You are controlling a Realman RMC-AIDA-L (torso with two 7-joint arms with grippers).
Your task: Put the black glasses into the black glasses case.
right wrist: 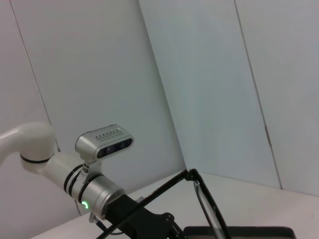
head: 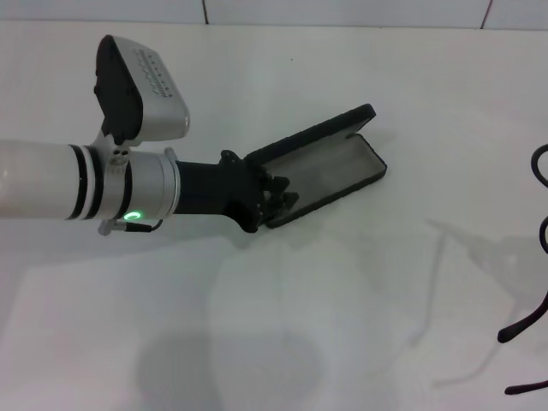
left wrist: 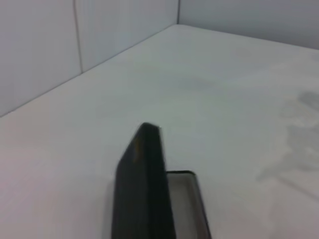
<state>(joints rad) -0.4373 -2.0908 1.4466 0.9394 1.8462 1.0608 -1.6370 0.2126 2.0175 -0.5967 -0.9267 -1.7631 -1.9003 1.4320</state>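
The black glasses (head: 527,330) hang at the right edge of the white surface (head: 342,282). The black glasses case (head: 330,171) lies open mid-surface, the left gripper (head: 278,199) at its near end; I cannot tell its opening. Pale tiled walls (right wrist: 209,74) rise behind.
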